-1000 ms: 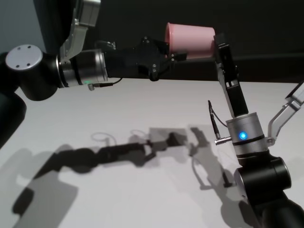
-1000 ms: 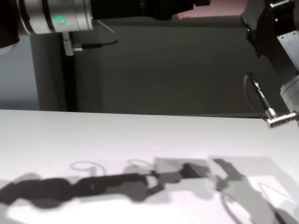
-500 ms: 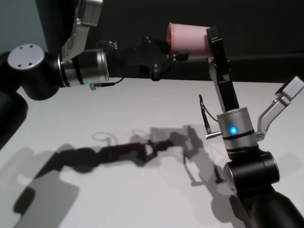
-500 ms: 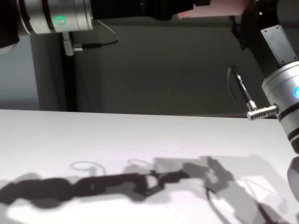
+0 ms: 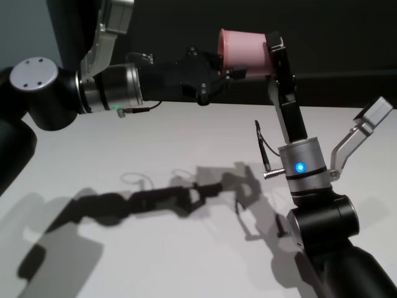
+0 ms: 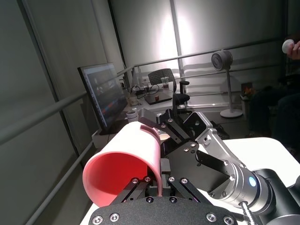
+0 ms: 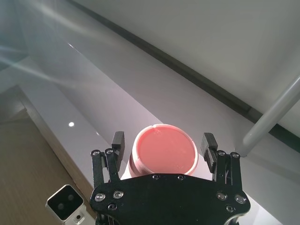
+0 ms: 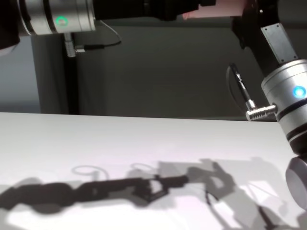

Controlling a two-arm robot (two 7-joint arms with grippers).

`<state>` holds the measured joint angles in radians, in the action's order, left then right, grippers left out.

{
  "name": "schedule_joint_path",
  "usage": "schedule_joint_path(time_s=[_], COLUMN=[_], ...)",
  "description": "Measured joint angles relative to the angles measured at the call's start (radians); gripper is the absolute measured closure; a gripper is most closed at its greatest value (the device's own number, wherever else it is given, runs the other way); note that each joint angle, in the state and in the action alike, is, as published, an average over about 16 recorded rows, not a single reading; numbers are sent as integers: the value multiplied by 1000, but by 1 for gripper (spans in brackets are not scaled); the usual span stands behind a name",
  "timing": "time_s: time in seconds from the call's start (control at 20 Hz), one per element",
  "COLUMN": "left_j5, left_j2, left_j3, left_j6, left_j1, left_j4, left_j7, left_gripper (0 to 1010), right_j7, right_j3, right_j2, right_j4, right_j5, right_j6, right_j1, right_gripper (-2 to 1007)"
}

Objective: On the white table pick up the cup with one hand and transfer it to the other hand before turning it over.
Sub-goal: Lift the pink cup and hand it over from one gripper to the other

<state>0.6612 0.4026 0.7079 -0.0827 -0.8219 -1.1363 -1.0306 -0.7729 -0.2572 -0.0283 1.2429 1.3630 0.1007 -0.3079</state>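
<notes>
The pink cup [image 5: 245, 53] hangs on its side high above the white table [image 5: 186, 136]. My left gripper [image 5: 226, 68] is shut on its rim; in the left wrist view the fingertips pinch the wall of the cup [image 6: 124, 164] at its mouth. My right gripper [image 5: 271, 51] stands open at the base end. In the right wrist view its fingers [image 7: 118, 139] straddle the flat bottom of the cup [image 7: 165, 150], with a gap on each side. The chest view shows only a strip of the cup [image 8: 223, 8] at the top edge.
Shadows of both arms fall across the white table [image 8: 144, 139]. A dark wall stands behind its far edge. The right forearm [image 5: 301, 167] rises steeply from the near right; the left arm [image 5: 105, 90] reaches in level from the left.
My right arm has swung left and its open fingers have slid over the cup's base end. The left arm and the cup have stayed still.
</notes>
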Motion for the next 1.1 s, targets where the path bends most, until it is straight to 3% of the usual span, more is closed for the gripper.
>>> schedule_joint_path(time_s=[1.1], left_j5=[0], left_j2=[0], left_j3=[0], left_j6=[0], left_j1=[0], left_j4=[0], left_j7=[0], left_gripper=[962], right_j7=[16], right_j3=[-35], right_j2=[22], right_j4=[-2], right_j5=[33], right_j6=[18], right_j1=[-10], right_gripper=[3])
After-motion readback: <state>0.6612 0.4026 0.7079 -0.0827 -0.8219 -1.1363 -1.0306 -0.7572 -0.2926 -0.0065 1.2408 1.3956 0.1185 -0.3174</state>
